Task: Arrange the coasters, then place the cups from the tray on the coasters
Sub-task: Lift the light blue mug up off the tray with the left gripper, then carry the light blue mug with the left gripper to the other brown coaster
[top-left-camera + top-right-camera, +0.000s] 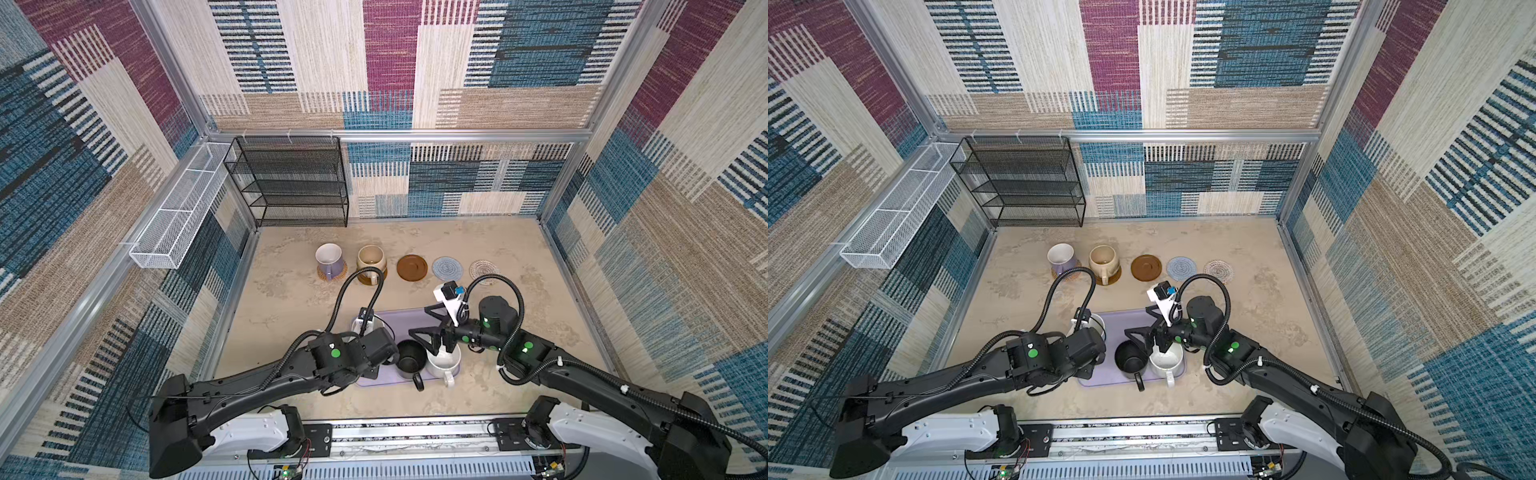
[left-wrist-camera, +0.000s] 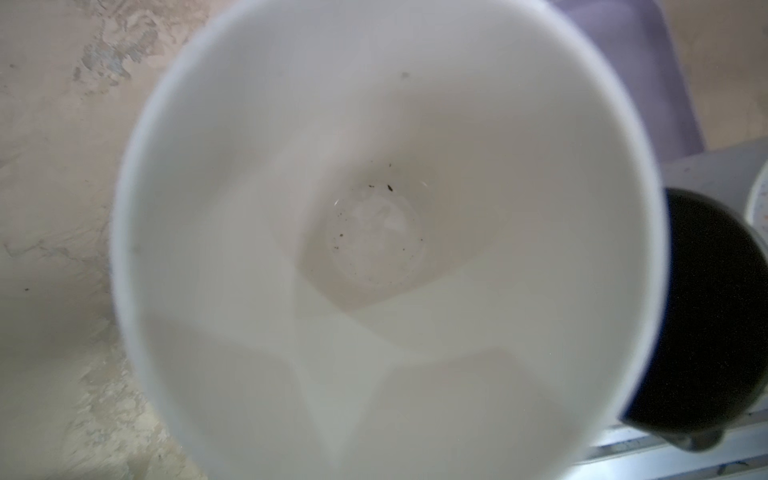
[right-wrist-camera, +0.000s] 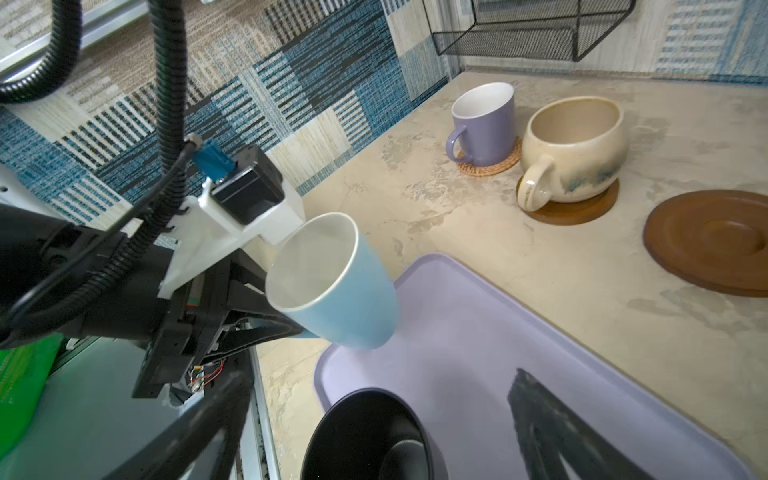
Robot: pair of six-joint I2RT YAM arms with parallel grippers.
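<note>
Clamping the tilted light blue mug (image 3: 340, 291) at the tray's (image 1: 407, 322) ten o'clock corner, left gripper (image 3: 286, 328) shows best from right wrist; right gripper (image 1: 424, 328) gapes wide.

Open table (image 1: 540, 291) lies right of the tray (image 1: 405, 323), and in the far row the brown coaster (image 1: 412, 267), grey-blue coaster (image 1: 447, 269) and whitish coaster (image 1: 484, 270) stand bare. The lavender mug (image 1: 329, 258) and beige mug (image 1: 371, 259) block the row's left end. On the tray the black mug (image 1: 410, 360) and speckled white mug (image 1: 444, 362) crowd the near right, with the wide-open right gripper (image 1: 430, 328) over them. The tilted light blue mug (image 3: 345, 291) fills the far left corner.
</note>
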